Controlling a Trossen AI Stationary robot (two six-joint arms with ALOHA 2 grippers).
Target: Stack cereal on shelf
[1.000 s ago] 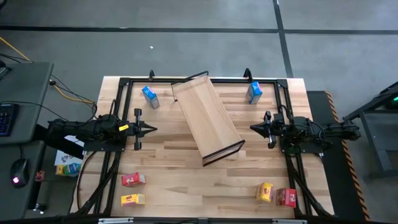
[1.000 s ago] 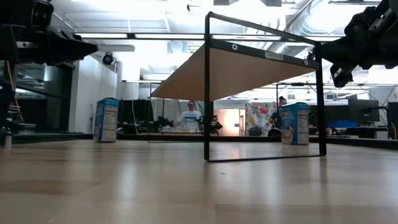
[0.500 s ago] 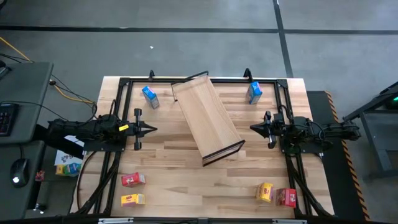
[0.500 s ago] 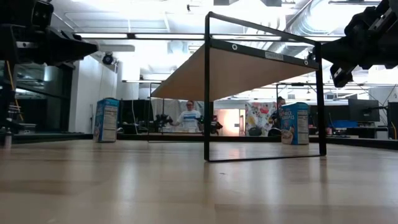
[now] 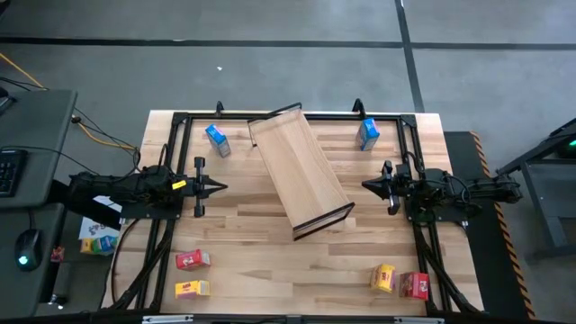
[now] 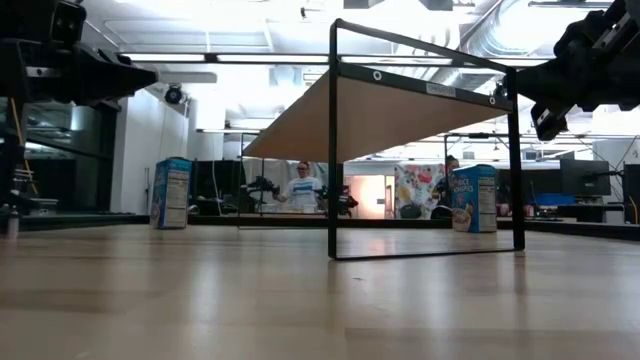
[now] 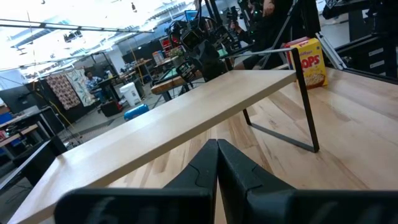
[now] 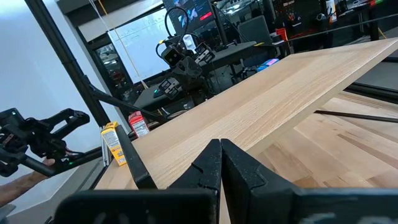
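The shelf [image 5: 299, 171], a light-wood board on a thin dark frame, stands slantwise mid-table on its frame's feet [image 6: 425, 252]. Two blue cereal boxes [image 5: 217, 139] [image 5: 368, 134] stand upright near the far edge. A red box [image 5: 192, 260] and a yellow box [image 5: 192, 288] lie near the left near corner. Another yellow box [image 5: 384, 278] and red box [image 5: 414, 285] sit near the right near corner. My left gripper [image 5: 220, 187] hovers shut to the left of the shelf, its shut fingertips plain in the left wrist view [image 7: 217, 146]. My right gripper [image 5: 364, 184] hovers shut to the shelf's right, its fingertips likewise together in the right wrist view [image 8: 221, 146].
Dark arm-mount frames run along the table's left [image 5: 171, 162] and right [image 5: 418, 225] sides and far edge. Bare wood lies between the shelf and the near edge [image 5: 288, 270]. A person [image 6: 303, 188] stands in the room beyond the table.
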